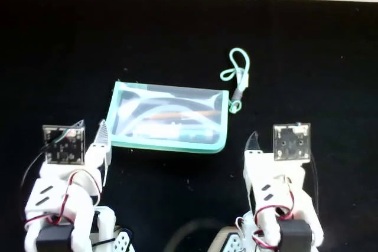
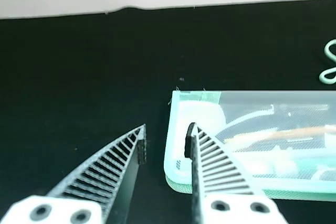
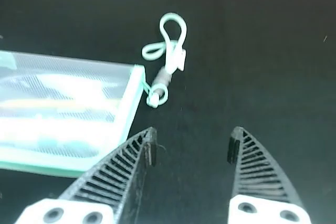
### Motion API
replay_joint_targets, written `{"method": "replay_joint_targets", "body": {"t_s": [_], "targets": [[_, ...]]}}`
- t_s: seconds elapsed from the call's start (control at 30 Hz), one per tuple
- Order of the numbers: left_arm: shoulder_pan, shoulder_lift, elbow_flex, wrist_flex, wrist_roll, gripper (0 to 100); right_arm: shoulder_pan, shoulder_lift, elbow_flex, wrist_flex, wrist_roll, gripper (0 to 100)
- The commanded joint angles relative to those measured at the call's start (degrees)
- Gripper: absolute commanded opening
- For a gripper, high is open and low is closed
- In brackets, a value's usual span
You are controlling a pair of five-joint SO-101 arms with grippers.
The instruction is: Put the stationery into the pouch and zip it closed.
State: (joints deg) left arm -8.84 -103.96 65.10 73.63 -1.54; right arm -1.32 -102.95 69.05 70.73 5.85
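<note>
Pouch (image 1: 168,117) w/ stationery (image 1: 171,123) inside, near open, empty left tool (image 2: 167,128) & right tool (image 3: 194,131)

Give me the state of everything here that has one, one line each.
pouch: lying flat on the table; top edge looks zipped shut, but the zip is too small to be sure.
stationery: inside the pouch.
wrist strap: slack on the table, joined to the pouch's corner.
left gripper: open, holding nothing, at the pouch's end.
right gripper: open, holding nothing, near the strap.
</note>
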Motion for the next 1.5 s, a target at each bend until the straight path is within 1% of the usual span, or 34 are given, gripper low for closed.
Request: {"method": "replay_joint_targets", "body": {"t_s": [0.0,0.1,0.23,0.37,0.47,0.6,0.77,0.9,1.0,1.17,1.47], "targets": [[-0.5,0.4,-4.0,0.4,-0.4,16,0.3,0.8,-7.1,3.6,2.5,23.0],[-0.5,0.7,-5.1,0.7,-0.4,16,0.3,0.8,-11.7,6.3,2.5,23.0],[1.5,5.8,-8.8,0.9,-0.4,20,0.3,2.1,-17.1,8.3,2.6,23.1],[5.3,13.7,-16.4,0.9,-0.4,20,0.2,11.6,-24.1,10.3,2.4,23.1],[5.8,18.3,-21.1,0.8,-0.4,20,0.2,19.6,-31.6,10.6,2.4,23.1],[5.8,21.1,-24.8,0.8,-0.4,20,0.2,28.6,-40.7,10.7,2.4,23.1],[5.8,24.0,-26.3,0.8,-0.4,20,0.2,38.3,-46.3,10.7,2.3,23.1],[5.8,28.0,-26.3,0.8,-3.8,20,0.2,46.5,-48.8,10.5,2.3,23.1],[5.8,30.5,-26.2,0.8,-4.5,20,0.1,52.4,-51.6,10.2,2.3,23.7],[5.8,35.3,-25.9,0.8,-4.5,20,0.1,62.2,-57.3,10.2,-1.0,33.0],[5.8,46.1,-25.9,0.6,-4.5,20,-0.3,85.0,-67.6,1.0,-1.4,33.1]]}}
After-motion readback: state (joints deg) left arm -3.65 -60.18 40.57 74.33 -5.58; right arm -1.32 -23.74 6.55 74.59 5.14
